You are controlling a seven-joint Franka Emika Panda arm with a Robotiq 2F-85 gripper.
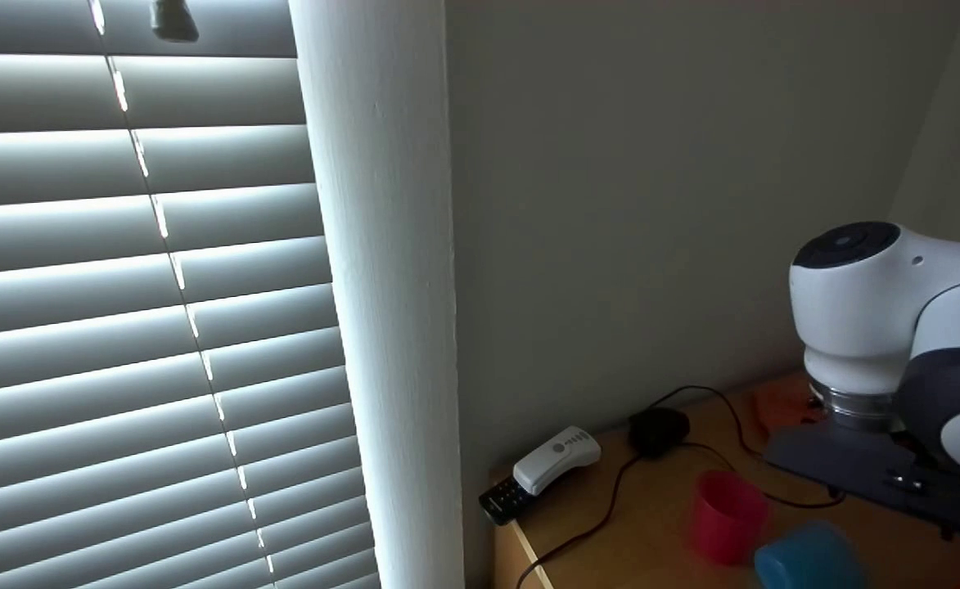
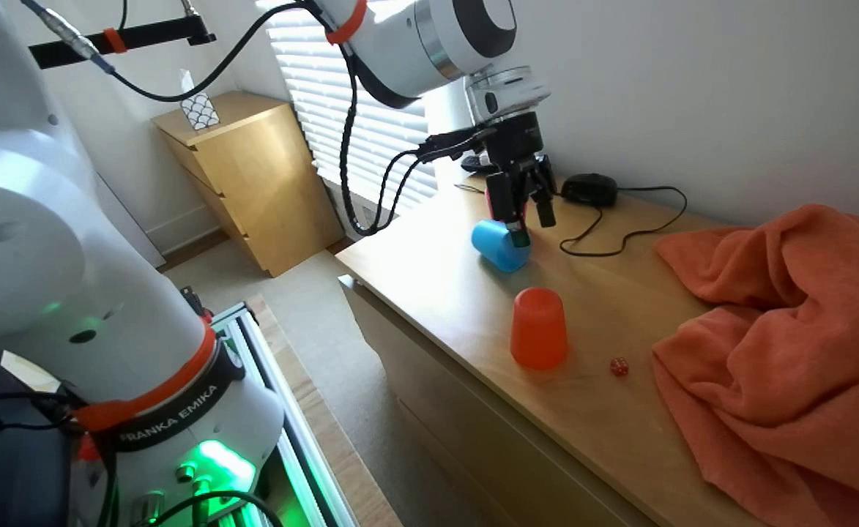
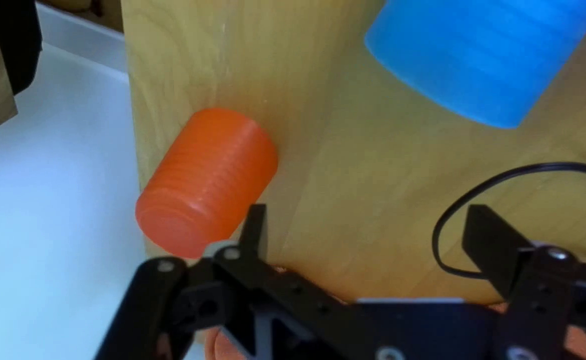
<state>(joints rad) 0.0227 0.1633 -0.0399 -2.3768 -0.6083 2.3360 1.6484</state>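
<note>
In an exterior view, an orange cup (image 2: 539, 329) stands upside down on the tabletop (image 2: 612, 293), right of and below centre, with a red die (image 2: 619, 367) near it and a rumpled orange cloth (image 2: 802, 351) at the right edge. A black adapter (image 2: 589, 190) lies near the wall (image 2: 693, 110); in the wrist view its cord (image 3: 557, 166) loops behind the jaw at right, and the orange cup shows behind the jaw at left. A pink-red cup (image 1: 729, 519) stands low in an exterior view, right of a white remote (image 1: 557, 460) laid over a black remote (image 1: 506, 501). The gripper (image 3: 367, 220) hides most of the pink-red cup and part of the blue cup (image 2: 495, 245) in an exterior view, so whether it touches the blue one is hard to tell. The jaws stand wide apart, tabletop showing between them. The blue cup lies on its side just below them in that view, long axis running from upper left to lower right; in the wrist view, cut by the top edge, it slants from lower left to upper right. I cannot tell which end is the mouth.
</note>
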